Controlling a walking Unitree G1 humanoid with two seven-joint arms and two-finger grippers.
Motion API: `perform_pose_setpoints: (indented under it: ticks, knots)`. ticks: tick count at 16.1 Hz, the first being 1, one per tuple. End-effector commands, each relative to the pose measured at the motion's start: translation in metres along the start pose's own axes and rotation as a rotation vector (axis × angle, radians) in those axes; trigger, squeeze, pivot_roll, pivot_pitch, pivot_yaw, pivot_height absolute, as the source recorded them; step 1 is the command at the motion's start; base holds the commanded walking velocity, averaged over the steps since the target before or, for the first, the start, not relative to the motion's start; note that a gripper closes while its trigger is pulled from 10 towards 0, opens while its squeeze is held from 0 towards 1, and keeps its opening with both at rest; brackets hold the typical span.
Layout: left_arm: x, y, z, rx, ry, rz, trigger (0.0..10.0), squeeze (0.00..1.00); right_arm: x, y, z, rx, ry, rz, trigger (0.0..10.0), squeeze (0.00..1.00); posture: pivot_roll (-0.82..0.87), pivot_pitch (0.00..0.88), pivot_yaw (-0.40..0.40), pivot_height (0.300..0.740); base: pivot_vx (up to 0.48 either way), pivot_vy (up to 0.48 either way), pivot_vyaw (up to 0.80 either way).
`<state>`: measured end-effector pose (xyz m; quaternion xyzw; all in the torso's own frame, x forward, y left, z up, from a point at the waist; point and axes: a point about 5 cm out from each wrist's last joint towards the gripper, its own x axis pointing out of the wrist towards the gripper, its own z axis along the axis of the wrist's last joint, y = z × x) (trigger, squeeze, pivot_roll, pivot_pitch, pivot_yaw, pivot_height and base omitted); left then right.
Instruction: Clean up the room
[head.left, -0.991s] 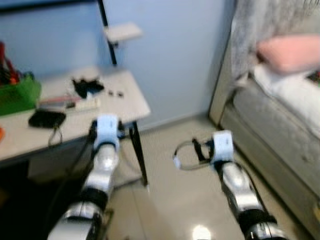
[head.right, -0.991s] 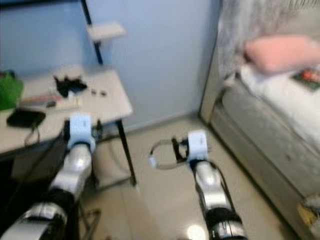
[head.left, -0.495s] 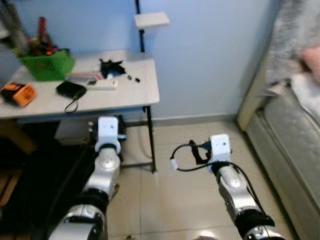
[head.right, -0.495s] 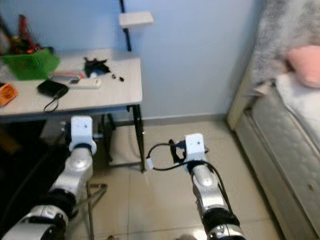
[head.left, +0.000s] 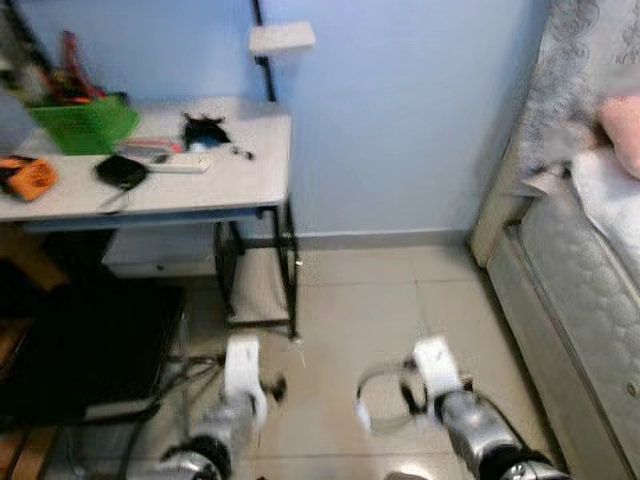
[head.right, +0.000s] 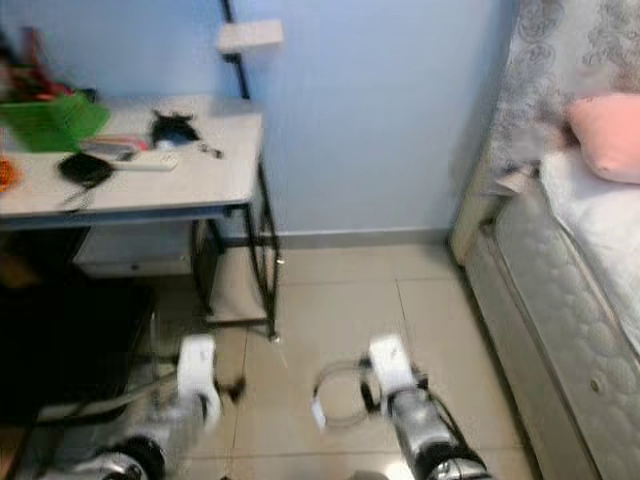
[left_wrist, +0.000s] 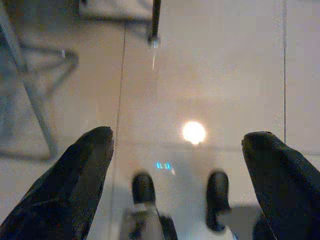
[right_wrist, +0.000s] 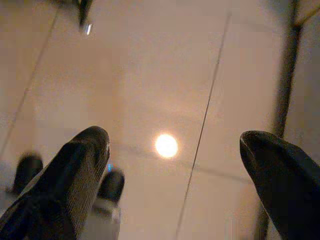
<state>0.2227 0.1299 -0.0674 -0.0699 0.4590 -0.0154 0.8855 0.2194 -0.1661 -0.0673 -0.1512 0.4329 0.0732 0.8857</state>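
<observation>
A white table (head.left: 250, 185) stands at the left against the blue wall. On it lie a green basket (head.left: 85, 122) of tools, an orange device (head.left: 25, 177), a black pouch (head.left: 120, 170), a white remote (head.left: 180, 165) and a small black tangle (head.left: 203, 130). Both silver arms hang low over the tiled floor, the left arm (head.left: 243, 365) near the table leg and the right arm (head.left: 435, 365) beside it. In the wrist views my left gripper (left_wrist: 178, 137) and my right gripper (right_wrist: 173, 136) are open above bare tiles, holding nothing.
A bed (head.left: 570, 280) with a grey patterned mattress and a pink pillow (head.left: 622, 130) runs along the right. A pale box (head.left: 90, 350) and cables sit under the table. A small white shelf (head.left: 282, 38) hangs on a black pole above. Open tiled floor (head.left: 380, 300) lies between table and bed.
The whole view has swung and tilted, so the camera moved. Both arms have dropped from mid-picture to the bottom edge, hanging lower over the floor.
</observation>
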Motion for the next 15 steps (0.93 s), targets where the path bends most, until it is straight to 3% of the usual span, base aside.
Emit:
perform_pose_setpoints:
  ticks: [1, 3, 4, 7, 11, 13, 15]
  knots:
    - [0.0, -0.001, -0.008, 0.012, 0.039, -0.006, 10.0, 0.0, -0.001, 0.002, -0.011, -0.009, 0.052, 0.0, 10.0, 0.27, -0.21, 0.022, 0.075, 0.74, 0.0, 0.0, 0.0]
    - [-0.001, -0.006, -0.017, -0.022, 0.056, -0.012, 10.0, 0.0, -0.003, 0.005, -0.025, 0.037, 0.116, 0.024, 10.0, 0.28, -0.21, 0.03, 0.054, 0.74, 0.0, 0.0, 0.0]
    - [-0.001, -0.008, -0.016, -0.008, 0.059, -0.013, 10.0, 0.0, -0.004, 0.007, -0.031, 0.103, 0.151, 0.044, 10.0, 0.27, -0.21, 0.029, 0.052, 0.74, 0.0, 0.0, 0.0]
    - [0.0, -0.011, -0.014, -0.01, 0.054, -0.018, 10.0, 0.0, -0.005, 0.011, -0.033, 0.143, 0.165, 0.059, 10.0, 0.3, -0.21, 0.027, 0.054, 0.74, 0.0, 0.0, 0.0]
    - [0.0, -0.007, -0.002, 0.119, 0.017, -0.017, 10.0, 0.0, -0.003, 0.005, -0.026, 0.185, 0.138, 0.066, 10.0, 0.29, -0.22, 0.015, 0.063, 0.74, 0.0, 0.0, 0.0]
    - [-0.002, 0.01, -0.012, 0.213, 0.046, 0.028, 10.0, 0.0, -0.006, -0.006, -0.039, 0.197, 0.159, 0.037, 10.0, 0.29, -0.23, 0.021, 0.075, 0.74, 0.0, 0.0, 0.0]
    - [-0.01, 0.041, -0.042, 0.367, 0.145, 0.082, 10.0, 0.0, -0.013, -0.022, -0.063, 0.195, 0.214, -0.02, 10.0, 0.27, -0.19, 0.013, 0.075, 0.74, 0.0, 0.0, 0.0]
